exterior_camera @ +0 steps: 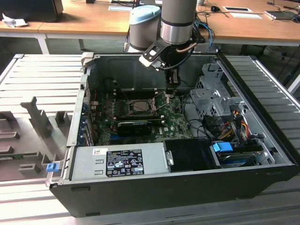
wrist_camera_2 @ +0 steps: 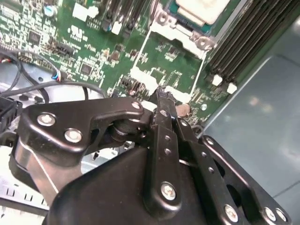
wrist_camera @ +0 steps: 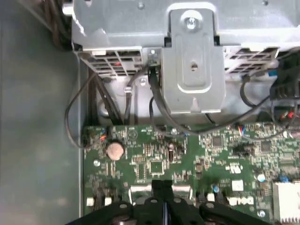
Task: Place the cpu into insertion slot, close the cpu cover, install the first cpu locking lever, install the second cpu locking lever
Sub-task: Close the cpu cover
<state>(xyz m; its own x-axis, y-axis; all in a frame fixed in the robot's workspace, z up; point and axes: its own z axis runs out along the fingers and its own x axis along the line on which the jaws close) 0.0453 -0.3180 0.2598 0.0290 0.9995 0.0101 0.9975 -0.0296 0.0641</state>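
Cpu (wrist_camera_2: 201,8): one, pale face up, seated in socket (exterior_camera: 140,106), mid-frame in exterior view.
Levers (wrist_camera_2: 140,51): two thin wires flanking socket.
Gripper (exterior_camera: 172,93): fingertips pinched together, toward the exterior view's right of socket, above motherboard (exterior_camera: 176,123).
Surroundings: one drive cage (exterior_camera: 211,91) further right; black cables (wrist_camera: 158,105).

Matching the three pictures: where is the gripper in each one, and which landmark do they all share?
Exterior view: gripper inside the open computer case, just to the exterior view's right of the socket.
Second wrist view: gripper over the green board, close to the socket's frame.
First wrist view: gripper over the green board, with the grey metal cage beyond it.
Shared landmark: the green board.
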